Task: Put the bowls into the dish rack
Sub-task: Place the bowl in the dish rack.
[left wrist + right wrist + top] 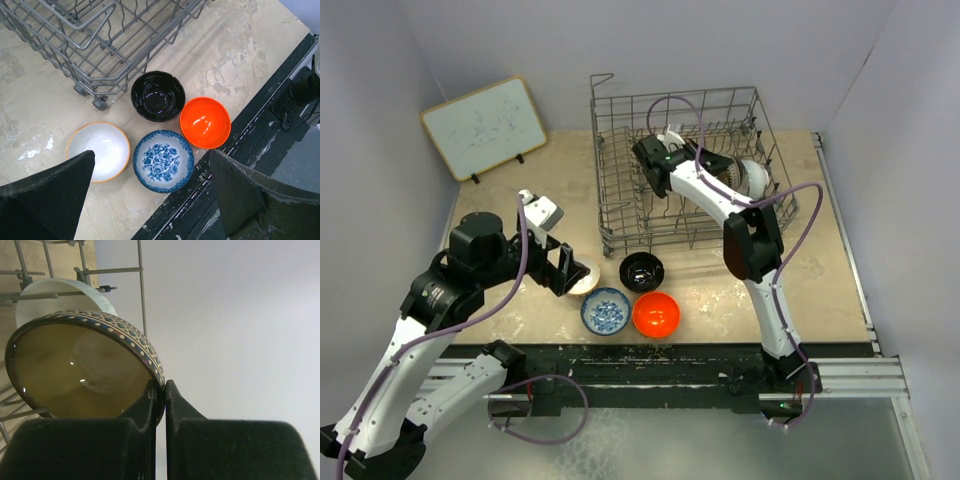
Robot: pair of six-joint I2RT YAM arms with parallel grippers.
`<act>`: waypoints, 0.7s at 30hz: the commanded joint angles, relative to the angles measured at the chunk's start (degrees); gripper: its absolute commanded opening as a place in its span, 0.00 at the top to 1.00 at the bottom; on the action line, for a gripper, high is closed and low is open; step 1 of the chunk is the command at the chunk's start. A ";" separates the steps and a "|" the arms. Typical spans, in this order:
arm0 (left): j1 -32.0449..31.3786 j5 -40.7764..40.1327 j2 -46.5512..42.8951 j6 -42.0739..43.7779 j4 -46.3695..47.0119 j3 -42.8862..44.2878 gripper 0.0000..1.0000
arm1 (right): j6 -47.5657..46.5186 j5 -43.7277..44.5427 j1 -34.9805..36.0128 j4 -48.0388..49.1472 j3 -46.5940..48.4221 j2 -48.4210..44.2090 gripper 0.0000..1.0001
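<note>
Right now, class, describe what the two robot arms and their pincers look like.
Both the left arm and right arm have white shells with chunky black joints. A thin purple cable loops along each. The left pincer and right pincer have blunt black fingers with a matte, rough surface.

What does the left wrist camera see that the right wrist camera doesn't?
Only the left wrist camera: four bowls sitting on the table, the black bowl, orange bowl, blue-and-white bowl and tan-rimmed white bowl.
Only the right wrist camera: the patterned-rim bowl, pinched by its edge in the right gripper, and a pale bowl behind it among the wires.
Both: the grey wires of the dish rack.
</note>
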 commanded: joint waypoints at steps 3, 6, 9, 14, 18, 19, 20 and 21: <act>-1.01 0.16 0.04 0.94 2.76 0.42 0.01 | 7.68 5.43 -0.84 -8.07 7.06 -1.62 1.00; -1.15 0.05 0.33 0.84 3.50 0.06 0.01 | 11.96 1.34 -0.83 -8.74 10.13 -4.19 1.00; -1.24 0.02 0.92 0.76 3.87 0.06 0.01 | 7.64 -4.34 -0.97 0.51 8.26 -8.53 1.00; -1.24 -0.07 2.42 0.20 5.42 0.08 0.01 | -25.52 -2.89 -1.30 46.50 -7.10 -14.19 1.00; -1.24 -0.24 4.54 -0.25 7.19 0.43 0.01 | -50.63 -2.24 -2.28 80.96 -13.64 -12.65 1.00; -1.24 -0.29 5.14 -0.27 7.84 0.50 0.01 | -56.74 -2.60 -2.62 89.77 -15.01 -11.79 1.00; -1.24 -0.43 5.68 -0.17 8.49 0.54 0.01 | -62.71 -2.95 -3.06 98.19 -15.75 -10.51 1.00; -1.24 -0.53 6.15 -0.05 9.05 0.55 0.01 | -67.45 -3.34 -3.57 104.24 -15.83 -9.02 1.00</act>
